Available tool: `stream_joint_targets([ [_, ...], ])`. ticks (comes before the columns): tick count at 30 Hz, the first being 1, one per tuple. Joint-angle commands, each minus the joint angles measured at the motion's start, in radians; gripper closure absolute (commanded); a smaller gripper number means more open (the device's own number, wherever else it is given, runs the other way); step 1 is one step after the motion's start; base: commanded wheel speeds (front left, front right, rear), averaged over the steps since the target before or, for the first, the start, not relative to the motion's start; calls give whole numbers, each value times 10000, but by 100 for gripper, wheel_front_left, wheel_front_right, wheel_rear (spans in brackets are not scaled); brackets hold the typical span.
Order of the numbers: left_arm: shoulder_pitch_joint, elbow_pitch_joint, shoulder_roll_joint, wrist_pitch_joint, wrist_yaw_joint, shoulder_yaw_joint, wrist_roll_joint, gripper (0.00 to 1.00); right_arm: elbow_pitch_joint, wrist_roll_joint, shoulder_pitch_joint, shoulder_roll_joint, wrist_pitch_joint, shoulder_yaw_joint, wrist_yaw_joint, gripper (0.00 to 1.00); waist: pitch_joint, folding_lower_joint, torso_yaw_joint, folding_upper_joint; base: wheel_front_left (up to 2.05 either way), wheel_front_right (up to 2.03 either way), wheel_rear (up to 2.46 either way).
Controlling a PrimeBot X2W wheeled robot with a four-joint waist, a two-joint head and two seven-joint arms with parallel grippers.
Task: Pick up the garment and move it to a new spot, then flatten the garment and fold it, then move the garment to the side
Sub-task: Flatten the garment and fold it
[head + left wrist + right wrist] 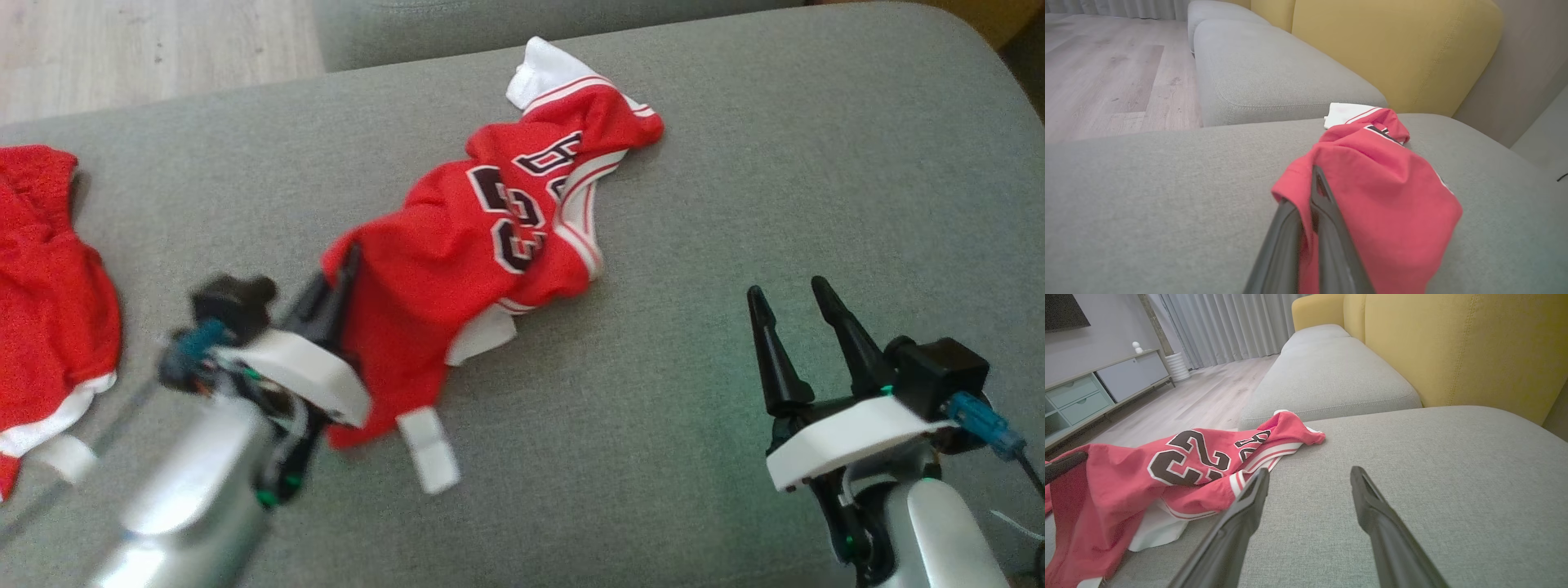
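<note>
The garment [465,245] is a red basketball jersey with white trim and dark numerals, lying crumpled across the grey cushion [735,204]. My left gripper [347,265] is shut on the garment's near left edge, and the cloth there is drawn up off the cushion. In the left wrist view the red cloth [1380,192] is pinched between the left gripper [1312,179] fingers. My right gripper [784,298] stands open to the right of the garment, apart from it. In the right wrist view the right gripper [1308,477] points over bare cushion, with the garment [1180,465] at its left.
A second red garment [45,286] with white trim lies at the cushion's left edge. Yellow backrests [1453,347] rise behind the seat. Another grey cushion [1274,77] adjoins at the far side, with wooden floor [1106,73] beyond. A low cabinet [1098,384] stands across the room.
</note>
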Motion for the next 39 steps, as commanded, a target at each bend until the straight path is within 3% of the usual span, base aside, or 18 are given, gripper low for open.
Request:
stream_joint_targets([
  [1, -847, -359, 771, 350, -396, 569, -214, 100, -381, 108, -336, 3, -74, 304, 77, 0, 88, -1, -89, 0, 0, 0, 0],
  [4, -1151, -183, 1476, 838, -848, 764, -466, 100, -261, 212, -439, 3, -163, 400, 77, 0, 174, -1, -240, 0, 0, 0, 0],
  [8, -1525, 147, 2063, 934, -1008, 1054, -570, 100, -89, 331, -520, 3, -311, 540, 77, 0, 274, -1, -431, 0, 0, 0, 0],
  [13, -1516, 567, 2069, 833, -1015, 1294, -879, 100, 95, 414, -576, 3, -433, 666, 77, 0, 265, -1, -593, 0, 0, 0, 0],
  [14, -1474, 631, 2007, 773, -979, 1333, -939, 55, 130, 427, -575, 3, -454, 666, 77, 0, 245, -1, -608, 0, 0, 0, 0],
  [15, -1435, 678, 1986, 688, -955, 1313, -901, 0, 159, 433, -567, 3, -470, 657, 77, 0, 213, -1, -612, 0, 0, 0, 0],
  [20, -947, 581, 1742, -318, -758, 1440, -848, 0, 240, 397, -444, 3, -435, 490, 77, 0, -104, -1, -419, 0, 0, 0, 0],
  [25, 136, -227, 1334, -1414, -291, 1649, -674, 0, 162, 295, -179, 3, -319, 265, 77, 0, -523, -1, 19, 0, 0, 0, 0],
  [32, 2091, -2006, 716, -1649, 581, 2343, 490, 0, -6, 209, 132, 3, -61, 230, 77, 0, -917, -1, 452, 0, 0, 0, 0],
  [39, 3789, -2999, 122, -1654, 609, 3492, 1508, 0, -116, 191, 406, 3, 104, 226, 77, 0, -978, -1, 647, 0, 0, 0, 0],
])
